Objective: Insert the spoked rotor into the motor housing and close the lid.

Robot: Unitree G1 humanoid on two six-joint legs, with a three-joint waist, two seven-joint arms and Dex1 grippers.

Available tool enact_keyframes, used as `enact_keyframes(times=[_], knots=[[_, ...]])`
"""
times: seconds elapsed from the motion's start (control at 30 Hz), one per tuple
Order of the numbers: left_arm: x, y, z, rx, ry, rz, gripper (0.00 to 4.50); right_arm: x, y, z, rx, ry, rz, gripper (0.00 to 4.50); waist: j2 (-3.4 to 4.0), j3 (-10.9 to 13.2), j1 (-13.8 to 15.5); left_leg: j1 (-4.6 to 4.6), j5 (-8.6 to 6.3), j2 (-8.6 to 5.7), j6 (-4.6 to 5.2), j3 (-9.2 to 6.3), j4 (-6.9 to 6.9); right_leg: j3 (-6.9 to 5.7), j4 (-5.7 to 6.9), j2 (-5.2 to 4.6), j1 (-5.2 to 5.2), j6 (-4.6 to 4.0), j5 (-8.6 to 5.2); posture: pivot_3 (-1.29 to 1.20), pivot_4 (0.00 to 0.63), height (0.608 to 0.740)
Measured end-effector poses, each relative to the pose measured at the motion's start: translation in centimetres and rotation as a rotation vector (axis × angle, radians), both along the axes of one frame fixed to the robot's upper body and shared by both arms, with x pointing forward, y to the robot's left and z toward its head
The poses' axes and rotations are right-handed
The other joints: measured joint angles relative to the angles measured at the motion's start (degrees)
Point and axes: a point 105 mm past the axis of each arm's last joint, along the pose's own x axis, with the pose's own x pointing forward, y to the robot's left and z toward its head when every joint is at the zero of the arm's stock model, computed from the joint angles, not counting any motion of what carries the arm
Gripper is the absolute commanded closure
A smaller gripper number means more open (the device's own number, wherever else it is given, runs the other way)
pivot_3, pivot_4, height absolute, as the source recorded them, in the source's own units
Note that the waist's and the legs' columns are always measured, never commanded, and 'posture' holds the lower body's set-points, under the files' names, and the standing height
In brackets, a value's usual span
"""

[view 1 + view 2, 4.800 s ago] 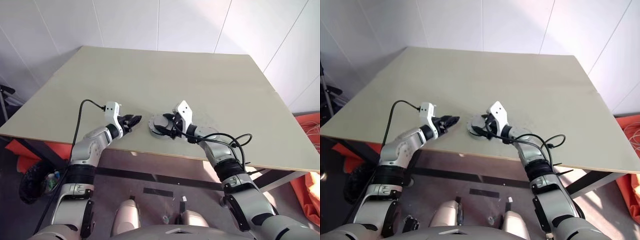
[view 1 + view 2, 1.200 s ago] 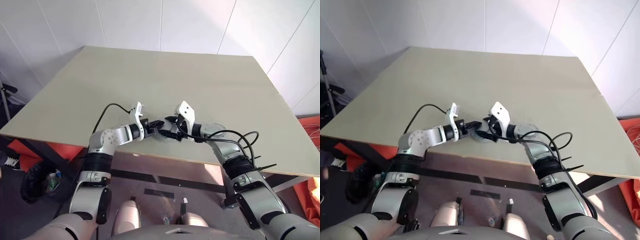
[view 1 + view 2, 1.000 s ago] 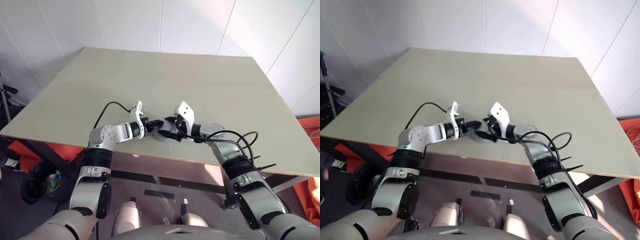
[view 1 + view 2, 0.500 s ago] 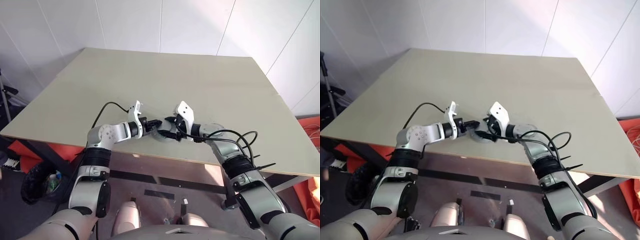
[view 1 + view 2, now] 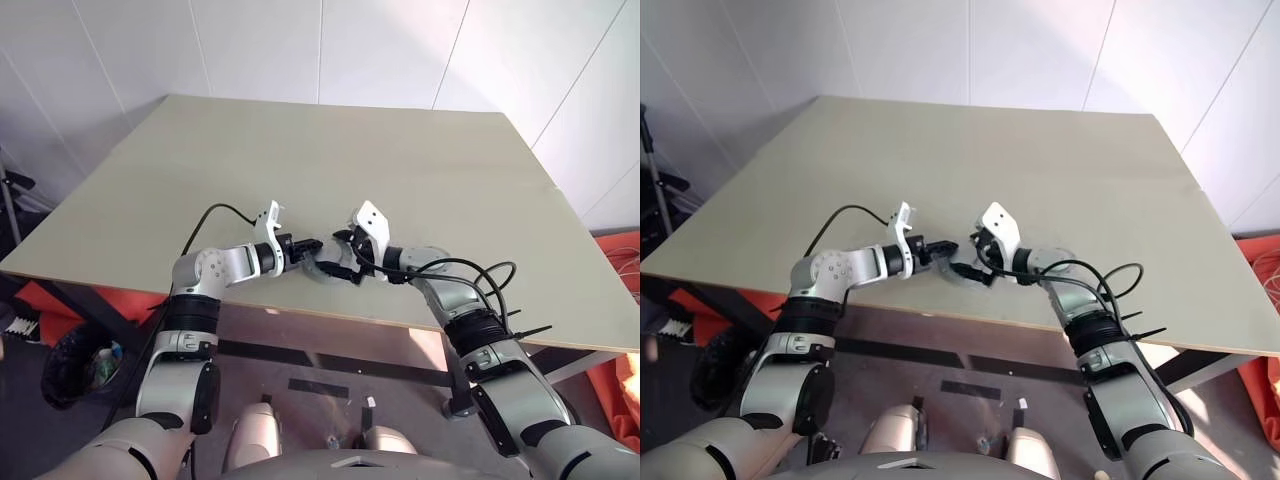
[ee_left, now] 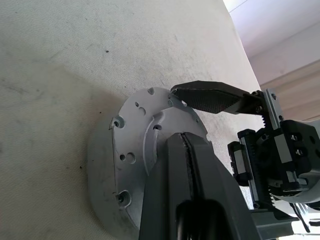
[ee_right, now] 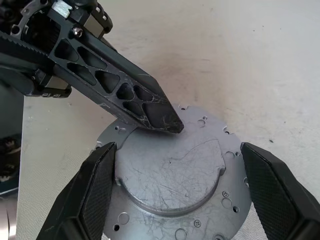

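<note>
Table (image 5: 400,160): lid (image 7: 172,187) between wide-open right claw (image 7: 182,192); closed left claw (image 7: 167,122) touching.

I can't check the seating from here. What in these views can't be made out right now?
- Whether the spoked rotor sits under the grey disc: in both wrist views the disc covers whatever lies beneath it.
- The disc in the eye views: the shut left gripper and the open right gripper cover most of it.
- The pale round thing by the right forearm: too small, and the arm and cable partly cover it.
</note>
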Motion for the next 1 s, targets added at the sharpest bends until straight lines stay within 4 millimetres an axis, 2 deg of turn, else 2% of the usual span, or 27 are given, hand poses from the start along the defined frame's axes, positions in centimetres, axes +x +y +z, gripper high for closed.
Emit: enact_keyframes(times=[0.13,0.2,0.37,0.47,0.7,0.87,0.93,1.0], knots=[[0.1,0.0,0.5,-0.007,-0.014,-0.005,4.50,0.2,-0.2,0.7,0.092,0.063,-0.034,0.04,0.00,0.0,0.0,-0.38,0.02,-0.01,-0.02,0.00,-0.02,0.00,0.00,0.00,-0.38,-0.34,0.20,0.00,0.000,0.740],[0.0,-0.1,0.5,-0.015,-0.005,-0.017,4.50,0.8,-0.9,2.0,0.167,0.064,-0.079,0.04,0.01,0.0,0.0,-0.72,0.08,-0.03,-0.10,0.02,-0.02,0.00,0.01,0.00,-0.71,-0.41,0.25,0.00,0.000,0.740],[0.0,-0.2,0.6,-0.019,-0.006,-0.026,4.50,1.7,-1.5,5.6,0.329,0.052,-0.124,0.04,0.00,0.0,-0.1,-0.82,0.16,-0.01,-0.22,0.03,-0.03,-0.02,0.01,0.03,-0.84,-0.40,0.24,0.00,0.000,0.740],[0.0,-0.3,0.6,-0.021,-0.004,-0.029,4.50,1.8,-1.5,6.8,0.384,0.055,-0.125,0.04,0.00,0.0,-0.1,-0.81,0.16,-0.01,-0.21,0.03,-0.04,-0.03,0.00,0.02,-0.82,-0.40,0.23,0.00,0.000,0.740],[0.0,-0.2,0.6,-0.023,0.001,-0.030,4.50,2.1,-2.2,5.8,0.381,0.152,-0.205,0.04,0.00,0.0,-0.1,-0.79,0.21,-0.01,-0.30,0.03,-0.04,-0.03,0.01,0.02,-0.80,-0.40,0.23,0.00,0.000,0.740],[0.0,-0.2,0.6,-0.024,0.003,-0.033,4.50,3.4,-4.7,4.5,0.353,0.305,-0.378,0.04,0.00,0.0,0.0,-0.77,0.25,-0.03,-0.37,0.03,-0.03,-0.02,0.03,0.02,-0.79,-0.40,0.23,0.00,0.000,0.740],[-0.1,-0.2,0.6,-0.025,0.003,-0.035,4.50,2.9,-5.5,3.6,0.351,0.424,-0.422,0.04,0.00,0.0,0.0,-0.77,0.25,-0.02,-0.37,0.03,-0.03,-0.02,0.03,0.02,-0.79,-0.39,0.23,0.00,0.000,0.740],[-0.1,-0.1,0.6,-0.026,0.002,-0.036,4.50,1.9,-5.5,3.0,0.342,0.515,-0.413,0.04,0.01,0.0,0.1,-0.77,0.26,-0.02,-0.38,0.03,-0.04,-0.02,0.02,0.03,-0.79,-0.39,0.23,0.00,0.000,0.740]])
